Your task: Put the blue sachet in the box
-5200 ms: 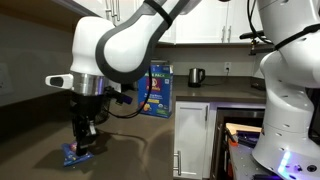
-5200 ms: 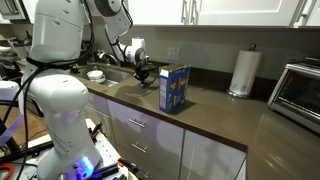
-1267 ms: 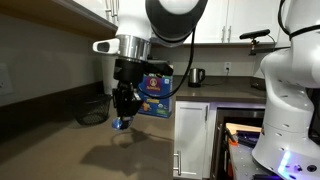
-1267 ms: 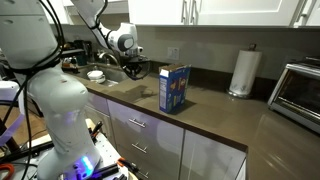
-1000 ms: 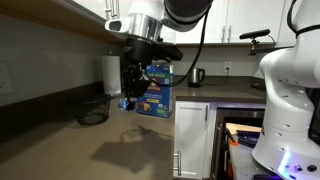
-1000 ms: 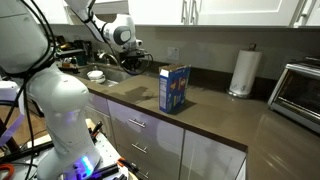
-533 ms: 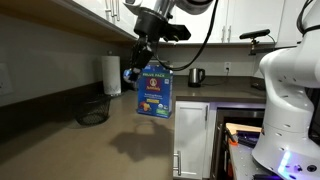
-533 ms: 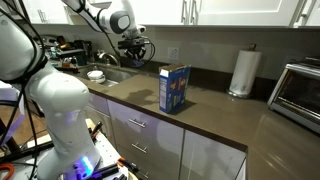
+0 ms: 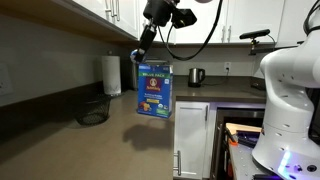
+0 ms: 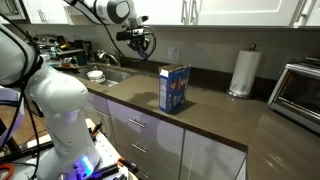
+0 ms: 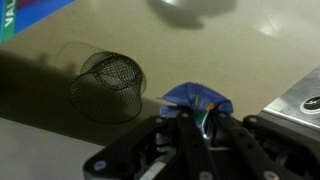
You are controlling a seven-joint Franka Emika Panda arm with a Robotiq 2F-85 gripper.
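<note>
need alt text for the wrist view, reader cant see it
The tool is shut on a small blue sachet, held above a brown counter. A dark mesh basket stands on the counter to the left, and a corner of the blue box shows at the top left.

A dark mesh basket point(image 9: 92, 110) stands upright on the brown tabletop point(image 9: 85, 150). Behind it, near the wall, a paper towel roll point(image 9: 112, 74) stands on end. Farther along sits a dark kettle point(image 9: 197, 76). In an exterior view, a silver countertop oven point(image 10: 298, 95) sits beside the roll.
</note>
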